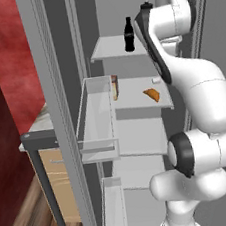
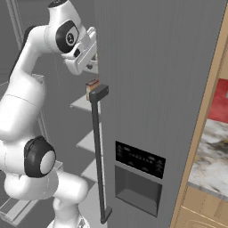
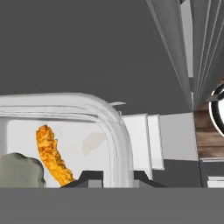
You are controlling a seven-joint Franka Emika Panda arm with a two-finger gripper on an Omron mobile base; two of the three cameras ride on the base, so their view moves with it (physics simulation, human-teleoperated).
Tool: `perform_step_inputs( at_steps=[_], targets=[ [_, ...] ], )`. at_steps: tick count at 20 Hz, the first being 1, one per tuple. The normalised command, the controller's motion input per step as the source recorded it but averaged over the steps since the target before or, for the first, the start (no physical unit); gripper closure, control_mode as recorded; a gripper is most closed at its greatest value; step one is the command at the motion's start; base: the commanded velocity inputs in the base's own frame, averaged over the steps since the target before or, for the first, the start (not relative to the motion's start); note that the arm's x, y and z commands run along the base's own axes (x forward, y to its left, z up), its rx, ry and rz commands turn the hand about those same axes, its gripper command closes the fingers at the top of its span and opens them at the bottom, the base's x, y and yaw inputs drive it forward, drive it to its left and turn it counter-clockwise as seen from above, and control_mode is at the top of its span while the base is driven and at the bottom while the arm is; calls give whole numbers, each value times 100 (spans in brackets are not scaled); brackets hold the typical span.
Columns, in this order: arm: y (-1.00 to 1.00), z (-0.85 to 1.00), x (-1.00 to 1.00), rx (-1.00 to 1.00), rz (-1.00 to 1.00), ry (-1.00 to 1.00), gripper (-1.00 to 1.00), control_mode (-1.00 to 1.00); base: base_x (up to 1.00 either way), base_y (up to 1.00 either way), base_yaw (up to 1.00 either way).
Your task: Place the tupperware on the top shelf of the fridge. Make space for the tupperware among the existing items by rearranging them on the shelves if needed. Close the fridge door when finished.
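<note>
In the hand view my gripper (image 3: 117, 180) is shut on the curved clear rim of the tupperware (image 3: 65, 103), which holds an orange strip of food (image 3: 51, 153) and a grey-green lump (image 3: 19, 170). My hand (image 2: 82, 51) is raised high, at the level of the fridge's upper shelves. The top shelf (image 1: 109, 47) carries the dark cola bottle (image 1: 128, 35). The grey sports bottle (image 1: 146, 4) peeks out behind my arm. On the shelf below lie the croissant (image 1: 152, 94) and the brownish carton (image 1: 115, 87). The left fridge door (image 1: 60, 117) stands open.
The right fridge door (image 2: 156, 89) is closed, with its dark bar handle (image 2: 98, 151) close to my arm. Clear bins (image 1: 96, 117) line the open door's inner side. A wooden cabinet with a counter stands left of the door, in front of a red wall.
</note>
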Motion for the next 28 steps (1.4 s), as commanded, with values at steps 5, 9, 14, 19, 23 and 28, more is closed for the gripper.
perform_step_inputs(
  at_steps=[5, 9, 14, 19, 23, 28],
  targets=[
    [-19, -2, 44, 0, 0, 0, 100, -100, 0, 0, 0],
    [-17, -1, 46, 0, 0, 0, 100, -100, 0, 0, 0],
    [-14, 0, 49, 0, 0, 0, 100, -100, 0, 0, 0],
    [-12, 0, 50, 0, 0, 0, -100, -100, 0, 0, 0],
    [-1, -11, 21, 0, 0, -1, -100, -100, 0, 0, 0],
    [0, -34, 0, -5, 0, -13, -100, -100, 0, 0, 0]
  ],
)
